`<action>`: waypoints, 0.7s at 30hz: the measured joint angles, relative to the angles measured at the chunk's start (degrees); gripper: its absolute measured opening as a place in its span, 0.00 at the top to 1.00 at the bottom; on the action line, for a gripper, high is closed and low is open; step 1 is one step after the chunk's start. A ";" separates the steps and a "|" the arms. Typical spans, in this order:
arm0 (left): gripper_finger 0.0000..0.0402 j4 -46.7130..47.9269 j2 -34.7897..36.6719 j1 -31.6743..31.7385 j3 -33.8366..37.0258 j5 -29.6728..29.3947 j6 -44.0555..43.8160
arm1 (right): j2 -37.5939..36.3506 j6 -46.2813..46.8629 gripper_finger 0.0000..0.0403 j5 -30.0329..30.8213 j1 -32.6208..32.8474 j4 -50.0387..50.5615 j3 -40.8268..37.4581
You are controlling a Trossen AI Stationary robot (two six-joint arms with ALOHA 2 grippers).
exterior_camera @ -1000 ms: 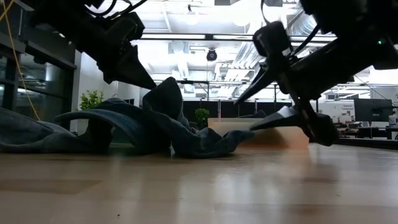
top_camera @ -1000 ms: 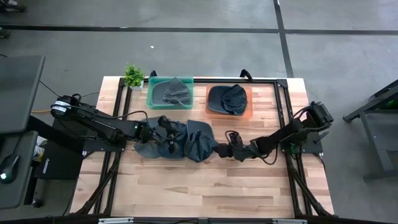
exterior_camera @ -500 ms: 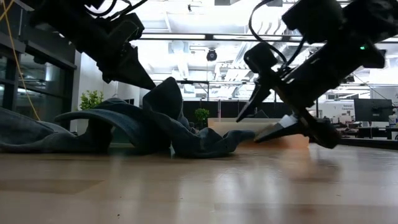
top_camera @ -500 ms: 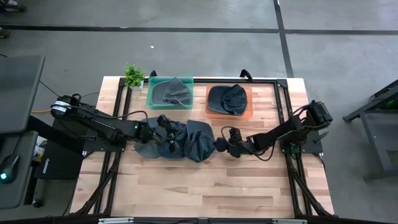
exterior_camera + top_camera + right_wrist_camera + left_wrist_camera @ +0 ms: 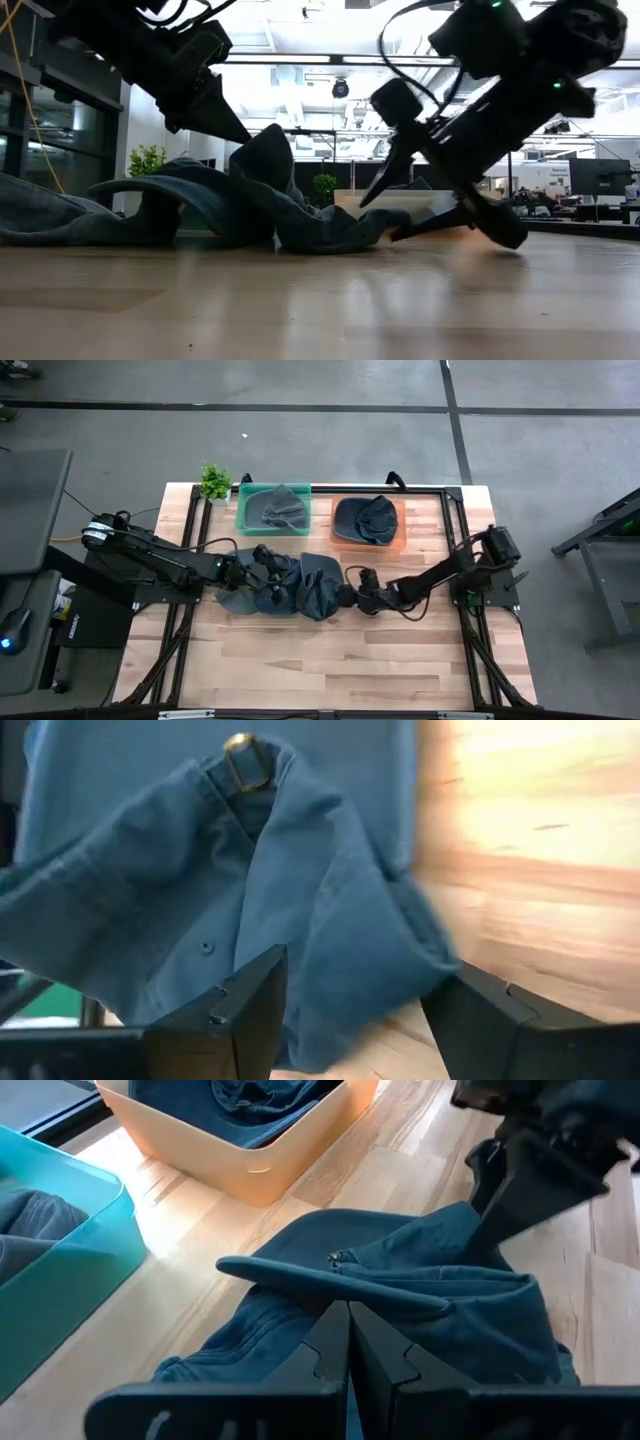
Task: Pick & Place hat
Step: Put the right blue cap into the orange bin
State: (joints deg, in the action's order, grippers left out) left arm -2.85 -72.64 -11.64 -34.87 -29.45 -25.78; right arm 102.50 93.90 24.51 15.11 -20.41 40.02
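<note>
A heap of hats (image 5: 285,588) lies between the two pincers — the left gripper (image 5: 262,566) above its left part, the right gripper (image 5: 350,596) at its right edge, fingers apart around the cloth. Beyond them sit two bins side by side — one bin (image 5: 244,508) behind the left gripper, the other bin (image 5: 337,532) behind the right, a hat in each. A small plant (image 5: 214,482) stands left of the bins.

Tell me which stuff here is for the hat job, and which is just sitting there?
For the job: blue hat on the table; left gripper shut above it; right gripper open at its edge; teal bin and orange bin, each with a hat inside.

Just there: little plant.
</note>
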 joint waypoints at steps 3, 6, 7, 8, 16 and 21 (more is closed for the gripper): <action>1.00 0.53 0.00 0.00 0.00 0.58 -0.14 | 2.03 -1.74 0.47 -0.15 -0.12 0.13 2.25; 1.00 1.23 0.00 0.00 0.00 1.26 -0.50 | 2.40 -2.61 0.47 0.54 -0.20 0.11 2.77; 1.00 1.51 0.00 0.00 0.00 1.28 -0.59 | 2.35 -2.68 0.47 0.69 -0.24 0.03 2.74; 1.00 1.62 0.00 0.00 0.00 1.44 -0.66 | 2.20 -2.79 0.48 0.83 -0.44 0.08 2.60; 1.00 1.70 0.00 0.00 0.00 2.05 -1.53 | 2.12 -9.12 0.72 -1.50 -2.53 -1.02 2.56; 1.00 1.70 0.00 0.00 0.00 2.08 -1.53 | 2.10 -16.25 0.96 -4.67 -3.15 -3.90 2.56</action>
State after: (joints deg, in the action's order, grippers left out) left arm -1.15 -72.64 -11.64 -34.87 -27.38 -27.31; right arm 104.60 77.65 19.84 11.97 -24.31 42.59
